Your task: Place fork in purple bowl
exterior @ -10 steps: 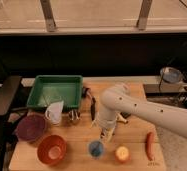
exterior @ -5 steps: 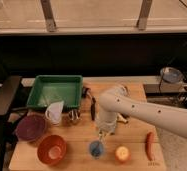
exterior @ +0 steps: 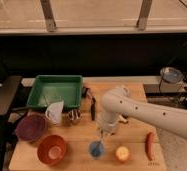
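The purple bowl (exterior: 31, 127) sits at the left edge of the wooden table, behind the orange bowl (exterior: 52, 149). My white arm reaches in from the right. My gripper (exterior: 104, 134) points down over the table's middle, just above and right of a small blue cup (exterior: 96, 148), well to the right of the purple bowl. The fork shows as a thin line from the blue cup up to my gripper. A longer black-handled utensil (exterior: 92, 106) lies just left of the arm.
A green tray (exterior: 54, 91) stands at the back left, with a white cup (exterior: 53, 112) and a small metal cup (exterior: 74, 116) in front of it. A yellow fruit (exterior: 121, 153) and a red pepper (exterior: 148, 145) lie front right. A metal bowl (exterior: 171, 75) sits off the table, right.
My gripper has closed. Nothing else has moved.
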{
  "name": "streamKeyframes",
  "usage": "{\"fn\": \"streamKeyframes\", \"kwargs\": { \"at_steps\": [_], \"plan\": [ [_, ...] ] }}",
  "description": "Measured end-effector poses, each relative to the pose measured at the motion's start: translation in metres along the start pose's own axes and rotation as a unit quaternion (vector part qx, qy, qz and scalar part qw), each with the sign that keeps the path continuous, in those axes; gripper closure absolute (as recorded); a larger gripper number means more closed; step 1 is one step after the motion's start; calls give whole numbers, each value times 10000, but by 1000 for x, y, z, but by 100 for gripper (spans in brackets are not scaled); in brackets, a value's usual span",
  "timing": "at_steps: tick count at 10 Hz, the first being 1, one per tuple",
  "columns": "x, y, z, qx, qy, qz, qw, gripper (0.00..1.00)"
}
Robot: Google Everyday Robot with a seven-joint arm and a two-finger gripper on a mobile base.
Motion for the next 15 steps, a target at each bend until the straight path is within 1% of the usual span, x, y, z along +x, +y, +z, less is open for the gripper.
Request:
{"fn": "streamKeyframes", "kwargs": {
  "at_steps": [1,2,3,5,6,7,8,10,11,13,14,15],
  "plan": [
    [0,-2,-16,63,58,-22,10000,100],
    [1,-2,-40,145,116,-30,9998,100],
    [4,-2,-55,187,154,-28,9997,100],
    [11,-15,-95,296,275,-64,9992,100],
    [18,-28,-119,336,383,-99,9987,100],
    [25,-43,-137,359,470,-142,9981,100],
    [32,-67,-156,414,568,-226,9973,100],
    [31,-105,-167,479,621,-433,9960,100],
    [28,-127,-166,521,602,-566,9952,100],
    [12,-175,-159,636,473,-924,9926,100],
    [6,-190,-157,684,419,-1060,9911,100],
    [-5,-210,-153,732,356,-1251,9888,100]
  ]
}}
